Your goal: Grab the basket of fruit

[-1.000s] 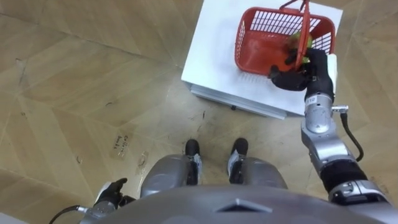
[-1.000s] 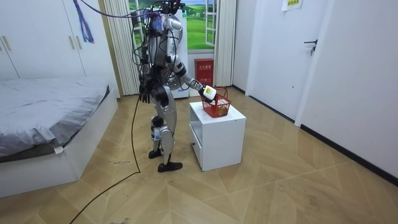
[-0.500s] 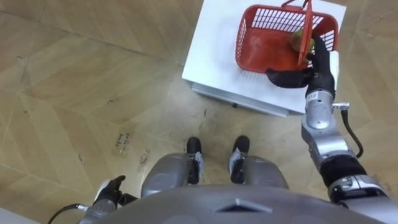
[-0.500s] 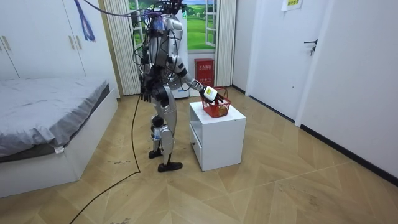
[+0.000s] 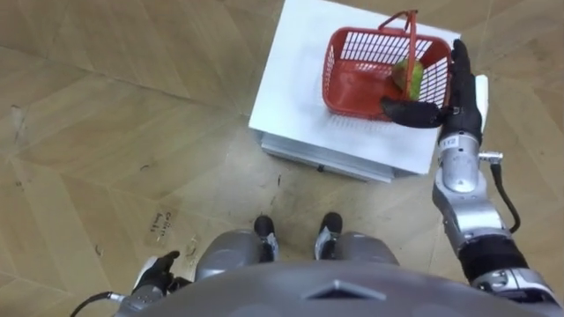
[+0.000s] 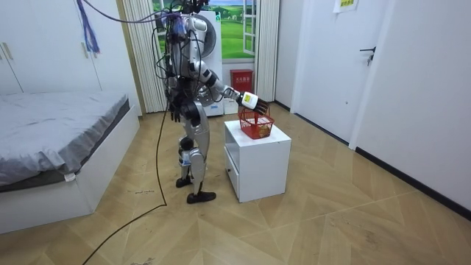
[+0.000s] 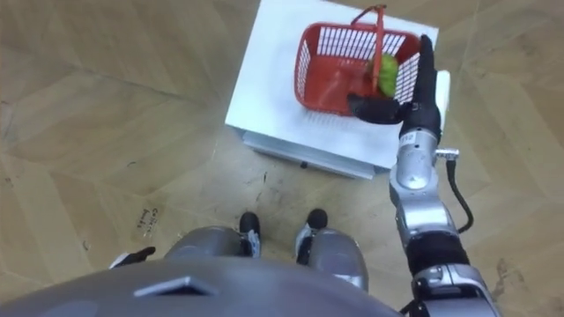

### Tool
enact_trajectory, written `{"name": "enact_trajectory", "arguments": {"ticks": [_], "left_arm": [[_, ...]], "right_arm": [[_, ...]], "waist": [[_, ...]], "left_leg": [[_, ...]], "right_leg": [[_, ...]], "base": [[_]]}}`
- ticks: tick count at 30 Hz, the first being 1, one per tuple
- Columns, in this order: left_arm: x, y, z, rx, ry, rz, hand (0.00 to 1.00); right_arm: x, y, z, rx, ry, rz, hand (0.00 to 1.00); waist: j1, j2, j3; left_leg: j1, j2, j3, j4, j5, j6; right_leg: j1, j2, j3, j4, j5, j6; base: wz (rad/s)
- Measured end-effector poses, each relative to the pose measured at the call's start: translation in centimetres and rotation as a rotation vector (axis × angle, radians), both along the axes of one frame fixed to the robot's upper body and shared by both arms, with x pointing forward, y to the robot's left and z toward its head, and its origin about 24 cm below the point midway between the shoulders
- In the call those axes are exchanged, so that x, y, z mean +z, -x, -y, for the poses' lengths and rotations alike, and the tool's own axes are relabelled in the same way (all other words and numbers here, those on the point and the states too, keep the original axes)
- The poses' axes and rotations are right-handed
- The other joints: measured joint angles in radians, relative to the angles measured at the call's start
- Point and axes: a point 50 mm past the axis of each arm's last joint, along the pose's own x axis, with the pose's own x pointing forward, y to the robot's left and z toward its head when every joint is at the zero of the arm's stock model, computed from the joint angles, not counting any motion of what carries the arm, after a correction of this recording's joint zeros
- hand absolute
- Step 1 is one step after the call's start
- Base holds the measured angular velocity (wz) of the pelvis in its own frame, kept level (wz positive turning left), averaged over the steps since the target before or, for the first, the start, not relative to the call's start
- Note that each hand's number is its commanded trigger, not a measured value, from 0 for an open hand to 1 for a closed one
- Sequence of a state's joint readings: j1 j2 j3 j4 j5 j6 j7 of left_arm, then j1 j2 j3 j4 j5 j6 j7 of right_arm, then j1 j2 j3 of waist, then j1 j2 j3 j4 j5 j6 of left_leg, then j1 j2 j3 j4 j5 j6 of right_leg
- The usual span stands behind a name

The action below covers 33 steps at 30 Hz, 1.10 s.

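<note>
left hand point(image 5: 155, 271): low at the robot's left side over the wood floor point(image 5: 97, 106), well apart from the work. can't tell if it's open or closed.

counter point(image 5: 291, 84): low white cabinet, straight ahead of the robot's feet.

fruit basket point(image 5: 352, 75): red plastic with slotted walls. Sits flat on the counter top, toward the right side, directly left of the right hand's fingers. Not lifted. handle point(image 5: 411, 40) stands upright over the basket's right half, left of the fingers and clear of them.

fruit point(image 5: 408, 77): green-yellow, in the basket's right end. It is just left of the fingers and just past the thumb, on the far side from the robot.

right hand point(image 5: 456, 99): open, holding nothing. fingers point(image 5: 457, 57) are straight, pointing away from the robot and running along the outside of the basket's right wall. can't tell whether they touch the wall or sit just beside it. thumb point(image 5: 411, 113) is splayed out to the left, lying across the basket's near-right corner. Hand is not closed on the handle or rim.

room view: robot stands upright at the counter's side toward the room view's left, right arm stretched out to the basket, hand at about handle height. bed point(image 6: 59, 125) is behind it, at the room view's left, well apart from the fingers.
</note>
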<state>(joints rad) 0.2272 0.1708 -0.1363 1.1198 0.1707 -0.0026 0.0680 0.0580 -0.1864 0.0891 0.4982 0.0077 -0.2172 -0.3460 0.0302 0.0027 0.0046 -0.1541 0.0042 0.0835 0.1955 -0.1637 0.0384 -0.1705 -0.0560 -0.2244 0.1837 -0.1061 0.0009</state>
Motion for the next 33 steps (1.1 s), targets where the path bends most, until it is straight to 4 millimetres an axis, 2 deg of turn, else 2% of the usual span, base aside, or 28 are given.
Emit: {"name": "enact_trajectory", "arguments": {"ticks": [3,6,11,17,19,22,24,25,27,30,32,33], "left_arm": [[0.0,-0.3,0.0,-0.001,-0.001,0.01,0.0],[0.1,-1.0,-0.2,-0.008,-0.009,0.027,0.0],[0.5,-2.6,-0.9,0.029,-0.026,0.091,0.0],[1.0,-4.4,-1.5,0.075,-0.034,0.171,0.0],[1.1,-4.6,-1.6,0.077,-0.034,0.183,0.0],[1.1,-4.3,-1.7,0.083,-0.035,0.176,0.0],[1.1,-4.3,-1.8,0.099,-0.039,0.177,0.0],[1.1,-4.2,-1.9,0.105,-0.04,0.175,0.0],[1.0,-2.9,-2.3,0.152,-0.057,0.152,0.0],[1.0,-1.5,-2.7,0.177,-0.092,0.108,0.0],[0.9,-0.3,-3.0,0.161,-0.119,0.044,0.0],[0.8,0.2,-3.0,0.152,-0.127,0.012,0.0]], "right_arm": [[-0.2,0.4,0.2,-0.011,-0.01,-0.01,0.0],[-0.2,0.8,0.2,-0.018,-0.02,-0.006,0.0],[0.0,1.8,0.6,0.0,0.002,-0.012,0.0],[1.0,2.4,1.6,-0.006,0.086,0.014,0.0],[0.5,3.3,2.0,-0.002,0.116,-0.022,0.0],[-1.4,5.4,2.2,0.007,0.15,-0.149,0.0],[-4.4,8.2,3.1,-0.012,0.18,-0.34,0.0],[-5.0,9.0,3.4,-0.027,0.178,-0.387,0.0],[-7.8,13.2,4.6,-0.094,0.172,-0.627,0.0],[-9.5,17.3,5.2,-0.14,0.168,-0.848,0.0],[-10.4,20.7,5.0,-0.166,0.148,-1.03,0.0],[-10.6,21.7,4.9,-0.178,0.134,-1.087,0.0]], "waist": [[-0.008,-0.008,0.0023],[-0.013,-0.018,0.0016],[-0.046,-0.017,0.0019],[-0.062,-0.015,0.0002],[-0.071,-0.014,-0.0005],[-0.079,-0.013,-0.0025],[-0.08,-0.016,-0.0046],[-0.078,-0.016,-0.0045],[-0.076,-0.015,-0.008],[-0.076,-0.017,-0.0108],[-0.077,-0.019,-0.0091],[-0.077,-0.021,-0.0074]], "left_leg": [[0.033,0.0,0.001,-0.012,-0.001,-0.001],[0.073,0.001,0.021,-0.033,-0.002,-0.002],[0.112,0.0,0.029,-0.054,-0.003,-0.003],[0.151,0.006,0.077,-0.068,-0.009,-0.003],[0.163,0.01,0.08,-0.067,-0.018,-0.005],[0.196,0.015,0.083,-0.065,-0.029,-0.008],[0.211,0.018,0.098,-0.067,-0.033,-0.008],[0.218,0.018,0.098,-0.069,-0.033,-0.008],[0.244,0.018,0.099,-0.07,-0.041,-0.009],[0.256,0.017,0.096,-0.068,-0.048,-0.009],[0.271,0.017,0.094,-0.067,-0.05,-0.01],[0.281,0.017,0.093,-0.067,-0.052,-0.01]], "right_leg": [[0.028,0.0,-0.001,-0.003,-0.004,0.002],[0.048,0.006,0.03,-0.004,-0.007,0.005],[0.081,0.008,0.036,-0.016,-0.009,0.009],[0.093,0.017,0.078,-0.012,-0.01,0.01],[0.105,0.023,0.085,-0.013,-0.01,0.01],[0.138,0.029,0.089,-0.014,-0.014,0.01],[0.149,0.03,0.092,-0.016,-0.015,0.01],[0.155,0.03,0.092,-0.017,-0.016,0.01],[0.178,0.031,0.097,-0.016,-0.025,0.012],[0.192,0.031,0.099,-0.012,-0.035,0.013],[0.207,0.031,0.097,-0.012,-0.037,0.013],[0.218,0.032,0.098,-0.013,-0.038,0.013]], "base": [[-0.02],[-0.19],[-0.06],[-0.22],[-0.15],[-0.08],[-0.11],[0.0],[-0.02],[0.0],[0.02],[0.0]]}}
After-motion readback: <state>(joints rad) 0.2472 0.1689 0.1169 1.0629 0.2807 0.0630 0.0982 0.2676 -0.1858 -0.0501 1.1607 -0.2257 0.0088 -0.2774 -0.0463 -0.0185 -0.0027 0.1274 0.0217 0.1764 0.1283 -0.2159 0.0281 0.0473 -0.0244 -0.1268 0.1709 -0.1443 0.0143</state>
